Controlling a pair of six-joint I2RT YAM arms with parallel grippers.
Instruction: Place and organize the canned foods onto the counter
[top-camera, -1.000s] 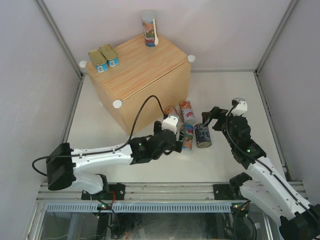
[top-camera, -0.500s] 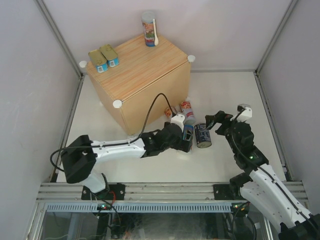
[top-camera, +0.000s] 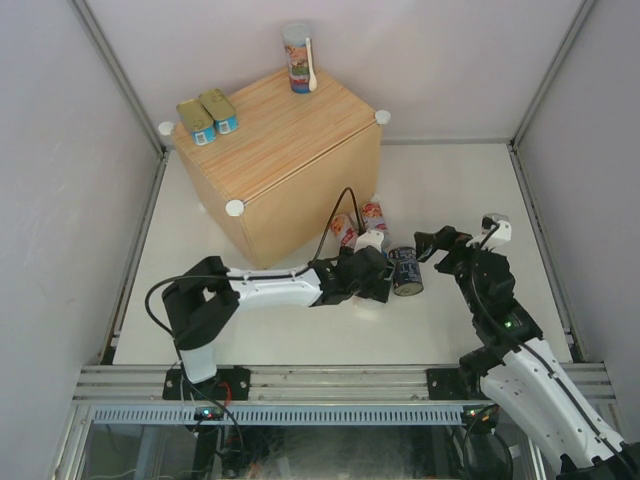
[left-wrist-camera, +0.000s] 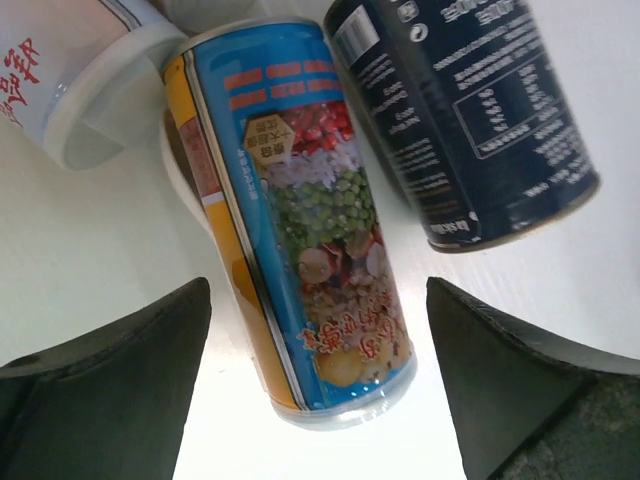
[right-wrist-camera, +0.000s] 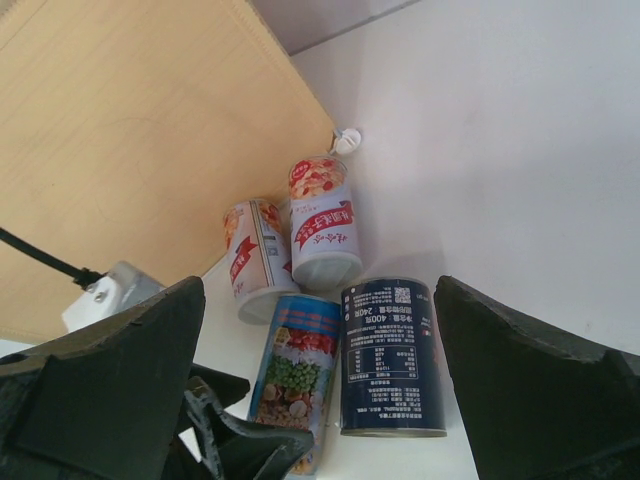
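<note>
Four canned foods lie on the white table beside the counter (top-camera: 290, 150). A blue can (left-wrist-camera: 310, 220) lies with its near end between the wide fingers of my open left gripper (left-wrist-camera: 318, 320), which do not touch it. A dark can (left-wrist-camera: 470, 120) lies right beside it, and two red-white cans (right-wrist-camera: 255, 255) (right-wrist-camera: 322, 225) lie nearer the box. My right gripper (right-wrist-camera: 320, 300) hovers open above the dark can (right-wrist-camera: 390, 355), holding nothing. On the counter sit two flat tins (top-camera: 207, 115) at the left corner and a tall can (top-camera: 297, 58) at the back.
The counter's wooden side (right-wrist-camera: 130, 130) stands just behind the lying cans, with a white knob (right-wrist-camera: 347, 140) at its corner. The left gripper (right-wrist-camera: 230, 430) shows low in the right wrist view, close to the right fingers. White walls enclose the table.
My left arm has reached further right, bringing its open fingers to the blue can's end. The right gripper has drawn back slightly to the right. The cans have not moved.
</note>
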